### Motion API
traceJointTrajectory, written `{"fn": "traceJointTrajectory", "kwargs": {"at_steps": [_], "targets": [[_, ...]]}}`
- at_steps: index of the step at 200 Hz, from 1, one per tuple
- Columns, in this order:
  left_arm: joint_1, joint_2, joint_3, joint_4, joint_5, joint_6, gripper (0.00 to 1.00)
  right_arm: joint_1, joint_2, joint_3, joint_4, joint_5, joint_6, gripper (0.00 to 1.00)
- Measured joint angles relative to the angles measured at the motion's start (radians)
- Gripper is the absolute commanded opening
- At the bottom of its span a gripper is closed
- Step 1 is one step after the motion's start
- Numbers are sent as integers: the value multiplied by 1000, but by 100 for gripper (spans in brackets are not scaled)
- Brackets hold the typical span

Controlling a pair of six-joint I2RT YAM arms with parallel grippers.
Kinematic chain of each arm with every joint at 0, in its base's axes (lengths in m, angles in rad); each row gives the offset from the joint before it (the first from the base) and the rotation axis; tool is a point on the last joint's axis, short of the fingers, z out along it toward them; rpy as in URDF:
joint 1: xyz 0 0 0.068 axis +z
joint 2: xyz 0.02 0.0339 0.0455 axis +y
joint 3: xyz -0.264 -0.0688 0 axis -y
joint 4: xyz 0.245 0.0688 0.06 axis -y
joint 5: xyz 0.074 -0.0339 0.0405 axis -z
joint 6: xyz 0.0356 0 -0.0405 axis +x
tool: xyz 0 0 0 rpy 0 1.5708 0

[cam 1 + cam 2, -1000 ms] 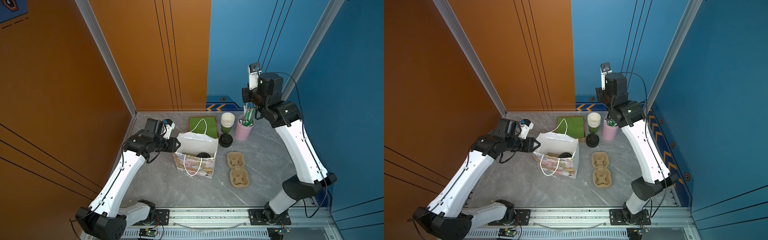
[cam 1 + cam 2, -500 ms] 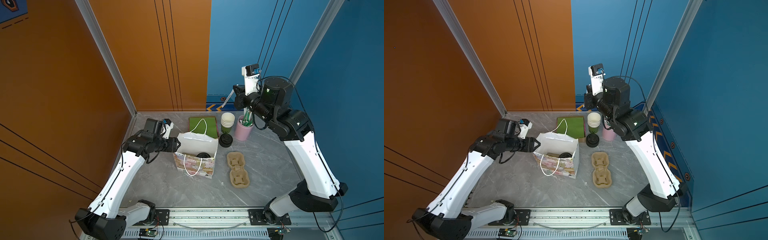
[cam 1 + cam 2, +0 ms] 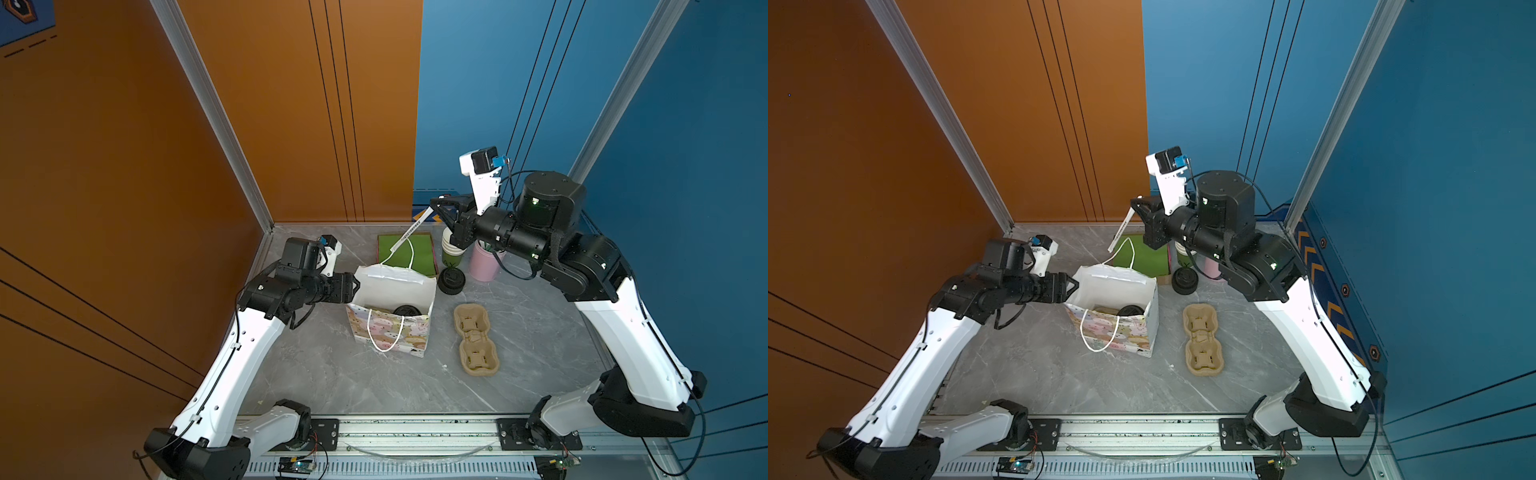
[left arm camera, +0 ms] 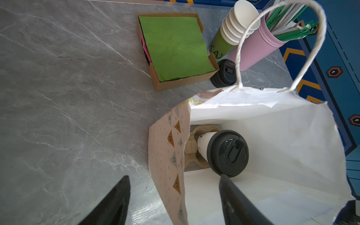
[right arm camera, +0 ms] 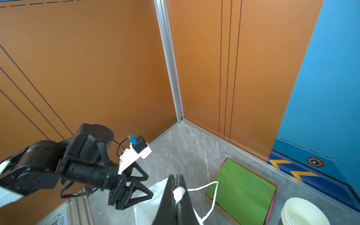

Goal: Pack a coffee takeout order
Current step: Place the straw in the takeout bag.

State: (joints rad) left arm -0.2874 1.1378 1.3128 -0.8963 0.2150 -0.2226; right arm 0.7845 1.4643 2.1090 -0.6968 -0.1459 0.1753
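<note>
My left jaws stand wide at 9 o'clock of the paper bag, straddling its side wall. In the left wrist view one finger is outside over the bench and the other is inside the bag's mouth. The wall passes between them without being pinched. My right jaws are pinched tight on the end of a white wrapped straw, held up in the air at about 1 o'clock of the bag. The straw slants down over the green napkin, which lies in an open cardboard box at 12 o'clock of the bag. The white paper cup stands inside the bag with its black lid on, seated in a pulp carrier. A second pulp carrier lies flat on the bench at 3 o'clock of the bag. At 1 o'clock stand a pile of spare lids, a stack of cups and a pink tin of straws.
</note>
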Motion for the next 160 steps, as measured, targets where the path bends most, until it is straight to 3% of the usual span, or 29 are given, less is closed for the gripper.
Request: {"fn": "traceJointTrajectory", "kwargs": {"at_steps": [53,160], "targets": [[1,-2,-4,17,-3,-11,76,49,-29,-114,0,-68,24,0],[8,-21,-36,34,-3,-19,67,125,20,-319,9,-19,-24,0]]}}
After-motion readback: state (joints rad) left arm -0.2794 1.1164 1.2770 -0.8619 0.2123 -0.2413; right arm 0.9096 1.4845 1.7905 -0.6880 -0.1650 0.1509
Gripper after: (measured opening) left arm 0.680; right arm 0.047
